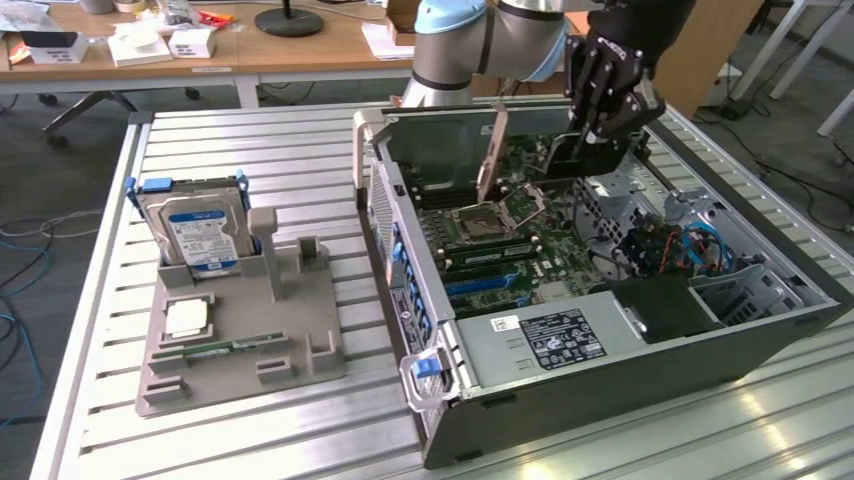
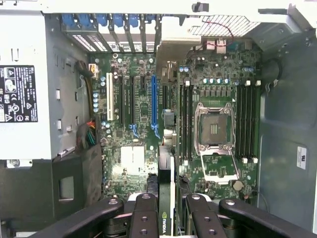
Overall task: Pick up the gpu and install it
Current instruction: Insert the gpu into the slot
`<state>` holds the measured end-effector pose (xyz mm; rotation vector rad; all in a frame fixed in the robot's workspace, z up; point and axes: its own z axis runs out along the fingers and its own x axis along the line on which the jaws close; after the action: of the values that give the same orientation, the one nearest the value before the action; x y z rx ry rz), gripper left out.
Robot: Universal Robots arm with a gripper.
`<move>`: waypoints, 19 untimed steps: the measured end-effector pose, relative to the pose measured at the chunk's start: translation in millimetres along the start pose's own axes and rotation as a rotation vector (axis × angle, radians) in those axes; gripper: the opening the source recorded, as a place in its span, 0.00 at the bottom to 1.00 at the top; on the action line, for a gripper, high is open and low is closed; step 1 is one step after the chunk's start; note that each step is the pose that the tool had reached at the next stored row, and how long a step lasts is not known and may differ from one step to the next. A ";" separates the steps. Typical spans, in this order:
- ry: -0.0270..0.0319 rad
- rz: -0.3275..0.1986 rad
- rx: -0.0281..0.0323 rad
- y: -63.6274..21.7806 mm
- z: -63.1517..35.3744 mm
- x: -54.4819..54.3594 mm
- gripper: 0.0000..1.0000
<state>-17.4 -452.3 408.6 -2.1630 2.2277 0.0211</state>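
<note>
- Grey plastic holder (image 1: 240,340) sits on the exterior view's left with a hard drive (image 1: 200,235) upright in it, well apart from the work.
- Computer case (image 1: 641,390) lies open in the middle, its motherboard (image 1: 494,240) exposed.
- Gripper (image 1: 594,140) hangs over the board, fingers (image 2: 143,218) clamped on the gpu (image 1: 581,165). The gpu likely needs holding upright and square over the long blue slot (image 2: 153,104), then an even, straight press.
</note>
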 end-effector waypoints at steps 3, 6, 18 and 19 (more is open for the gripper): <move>0.0002 0.000 -0.0001 0.2 5.4 0.2 0.27; 0.0002 0.000 -0.0001 0.3 9.9 0.4 0.27; -0.0001 0.000 0.0000 0.4 14.8 0.5 0.27; -0.0003 0.000 0.0001 0.4 15.8 0.5 0.27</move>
<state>-17.5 -452.3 392.8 -2.1625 2.2278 0.0214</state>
